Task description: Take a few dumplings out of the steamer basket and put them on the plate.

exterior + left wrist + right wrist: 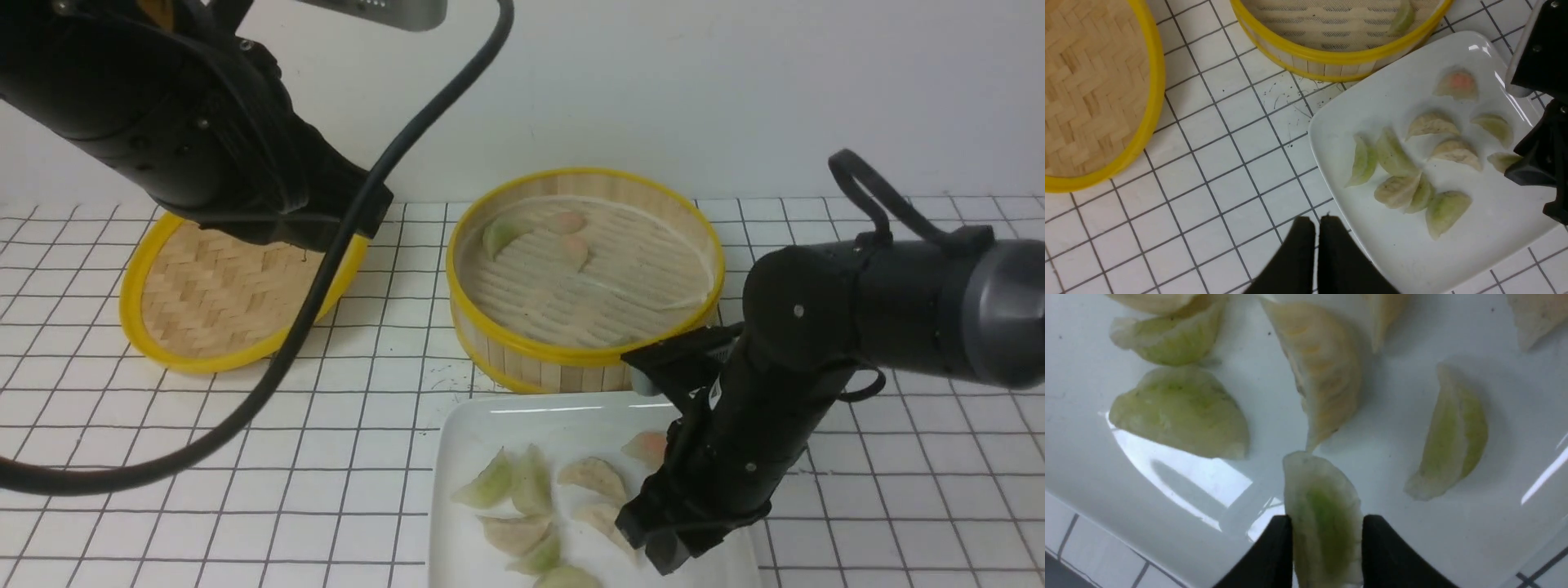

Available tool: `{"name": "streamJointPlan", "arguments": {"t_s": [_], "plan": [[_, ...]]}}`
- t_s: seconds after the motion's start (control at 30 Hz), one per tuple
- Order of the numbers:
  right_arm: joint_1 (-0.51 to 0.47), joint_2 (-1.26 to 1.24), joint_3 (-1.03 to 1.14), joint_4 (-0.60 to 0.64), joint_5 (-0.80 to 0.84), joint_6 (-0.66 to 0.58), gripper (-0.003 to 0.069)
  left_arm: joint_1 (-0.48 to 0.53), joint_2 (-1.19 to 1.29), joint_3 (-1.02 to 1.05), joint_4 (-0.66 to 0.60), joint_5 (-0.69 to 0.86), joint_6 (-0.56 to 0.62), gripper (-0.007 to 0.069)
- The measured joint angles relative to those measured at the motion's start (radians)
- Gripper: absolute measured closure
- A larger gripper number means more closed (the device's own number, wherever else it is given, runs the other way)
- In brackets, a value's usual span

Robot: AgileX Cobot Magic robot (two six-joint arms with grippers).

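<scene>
The steamer basket point(581, 356) stands mid-table with three dumplings point(500, 234) at its far left. In front of it the white plate point(498, 426) carries several dumplings point(532, 483). My right gripper point(1327, 523) hangs low over the plate's right part, shut on a pale green dumpling point(1323, 498) that stands between its fingers, its tip at the plate surface. In the front view that gripper point(668, 559) hides this dumpling. My left gripper point(1317, 220) is shut and empty, above the tiles beside the plate's point(1474, 245) near-left edge.
The shallow woven lid point(214, 296) lies at the left, partly under my raised left arm point(204, 139), whose thick black cable point(326, 269) loops down over the tiles. A white wall stands behind the table.
</scene>
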Motion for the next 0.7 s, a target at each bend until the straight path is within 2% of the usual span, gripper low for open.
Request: {"name": "streamJointPlan", "arguments": {"t_s": [0.1, 0.13, 0.23, 0.3, 0.37, 0.43, 0.47, 0.5, 0.57, 0.6, 0.63, 0.67, 0.7], "plan": [[0.0, 0.0, 0.0, -0.001, -0.001, 0.001, 0.0333, 0.0, 0.0, 0.0, 0.0, 0.0, 0.0, 0.0631], [0.0, 0.0, 0.0, -0.001, 0.001, 0.011, 0.0265, 0.0, 0.0, 0.0, 0.0, 0.0, 0.0, 0.0631], [0.0, 0.0, -0.01, -0.009, 0.046, 0.036, 0.0143, 0.0, 0.0, 0.0, 0.0, 0.0, 0.0, 0.0631], [0.0, -0.001, -0.036, -0.027, 0.126, 0.058, 0.0106, 0.0, 0.0, 0.0, 0.0, 0.0, 0.0, 0.0631], [0.0, -0.014, -0.055, -0.043, 0.172, 0.07, 0.0113, 0.0, 0.0, 0.0, 0.0, 0.0, 0.0, 0.0631], [0.0, -0.056, -0.071, -0.06, 0.195, 0.084, 0.0175, 0.0, 0.0, 0.0, 0.0, 0.0, 0.001, 0.0631], [0.0, -0.113, -0.073, -0.071, 0.201, 0.099, 0.0238, 0.0, 0.0, 0.003, 0.0, 0.0, 0.001, 0.0631], [0.0, -0.177, -0.073, -0.089, 0.206, 0.118, 0.0328, 0.0, 0.0, 0.007, 0.0, 0.0, 0.001, 0.0631], [0.0, -0.294, -0.072, -0.125, 0.215, 0.152, 0.0445, 0.0, 0.0, 0.017, 0.0, 0.0, 0.001, 0.0631], [0.0, -0.411, -0.072, -0.162, 0.222, 0.187, 0.0557, 0.0, 0.0, 0.025, 0.0, 0.001, 0.001, 0.0631], [0.0, -0.426, -0.072, -0.173, 0.223, 0.192, 0.0568, 0.0, 0.0, 0.026, 0.0, 0.001, 0.001, 0.0631], [0.0, -0.52, -0.072, -0.211, 0.226, 0.227, 0.0623, 0.0, 0.0, 0.036, 0.0, 0.001, 0.001, 0.0631], [0.0, -0.584, -0.071, -0.236, 0.225, 0.241, 0.0637, 0.0, 0.0, 0.043, 0.0, 0.0, 0.001, 0.0631]]}}
